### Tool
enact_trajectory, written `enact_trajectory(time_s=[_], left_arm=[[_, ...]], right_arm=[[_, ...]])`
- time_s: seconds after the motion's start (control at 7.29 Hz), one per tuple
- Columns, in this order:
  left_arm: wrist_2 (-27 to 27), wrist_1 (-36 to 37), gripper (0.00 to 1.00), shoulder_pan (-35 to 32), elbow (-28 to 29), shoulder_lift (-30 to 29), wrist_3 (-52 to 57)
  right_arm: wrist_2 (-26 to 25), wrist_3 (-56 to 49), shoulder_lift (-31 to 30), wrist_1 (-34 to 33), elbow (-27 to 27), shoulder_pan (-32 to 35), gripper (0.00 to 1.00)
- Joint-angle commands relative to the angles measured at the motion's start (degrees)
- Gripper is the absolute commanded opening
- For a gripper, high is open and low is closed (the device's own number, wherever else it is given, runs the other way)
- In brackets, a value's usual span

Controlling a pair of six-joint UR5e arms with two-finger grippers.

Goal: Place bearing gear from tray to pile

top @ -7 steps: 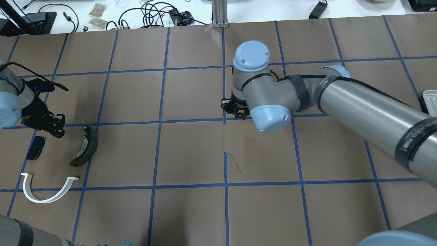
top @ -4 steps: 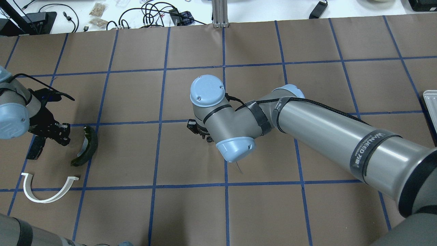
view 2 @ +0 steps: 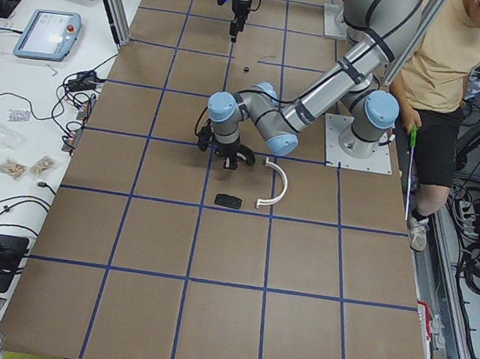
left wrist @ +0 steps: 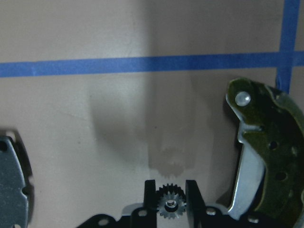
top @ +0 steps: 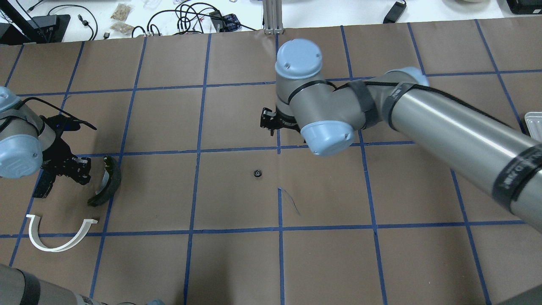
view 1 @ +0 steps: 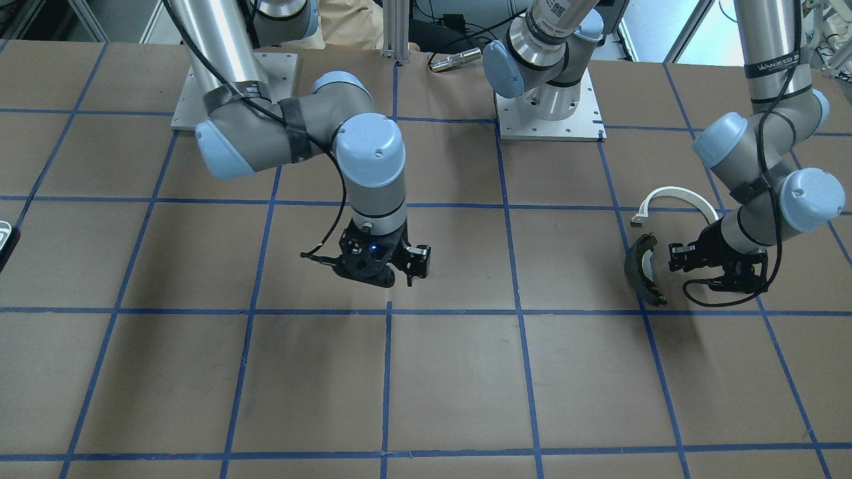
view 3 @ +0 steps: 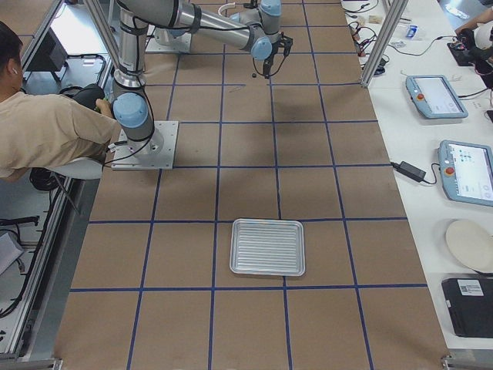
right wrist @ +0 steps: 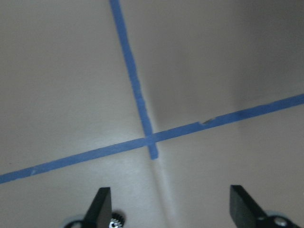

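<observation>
Left tool (left wrist: 170, 185) pinches bearing gear (left wrist: 171, 205) across its teeth, just beside brake shoe (left wrist: 266, 156). We judge it tiny, light, stiff, slippery. Right tool (right wrist: 168, 191) gapes wide; second gear (top: 256, 173) lies on tabletop (top: 237, 262) nearby.

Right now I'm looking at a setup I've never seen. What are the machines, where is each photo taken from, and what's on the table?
A robot's left arm and right arm work at a taped table. Cameras look from above, across, each table end and each wrist. The left gripper pinches a small gear beside the brake shoe, white arched strip and black pad. The right gripper is open; a second gear lies mid-table. A silver tray sits toward the right end.
</observation>
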Motion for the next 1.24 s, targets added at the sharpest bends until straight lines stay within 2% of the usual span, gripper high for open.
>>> enact_trajectory(time_s=[0.0, 0.14, 0.27, 0.41, 0.55, 0.69, 0.82, 0.96, 1.1], left_arm=[[0.07, -0.2, 1.0, -0.17, 1.23, 0.14, -0.3], [0.42, -2.03, 1.0, -1.05, 3.59, 1.1, -0.39], [0.25, -7.53, 1.0, -1.49, 8.57, 2.07, -0.48], [-0.45, -16.02, 1.0, -3.93, 15.15, 1.73, -1.26], [-1.41, -22.37, 1.0, -9.35, 20.87, 1.9, -6.58], [-1.51, -27.05, 1.0, -15.5, 25.02, 1.99, -15.51], [-2.12, -27.96, 1.0, -21.73, 25.84, 2.68, -21.17], [-5.69, -27.71, 1.0, -26.5, 25.76, 2.26, -26.97], [-5.47, -27.27, 1.0, -31.07, 25.67, 1.29, -29.72]], right_arm=[[1.27, -15.22, -8.02, 13.84, -2.89, -9.71, 1.0], [0.76, -18.84, -11.72, 21.74, -5.42, -12.18, 1.0], [-0.12, -20.88, -15.06, 27.74, -7.45, -12.99, 1.0], [-0.39, -21.68, -19.71, 29.98, -7.47, -13.08, 1.0], [0.31, -21.25, -23.32, 32.17, -6.6, -12.47, 1.0], [-0.12, -20.99, -24.23, 31.06, -5.81, -12.38, 1.0], [-0.47, -21.16, -22.58, 30.18, -7.02, -12.38, 1.0], [-2.22, -21.16, -19.61, 30.52, -9.29, -12.55, 1.0], [-3.71, -23.25, -18.8, 31.4, -12.45, -12.73, 1.0]])
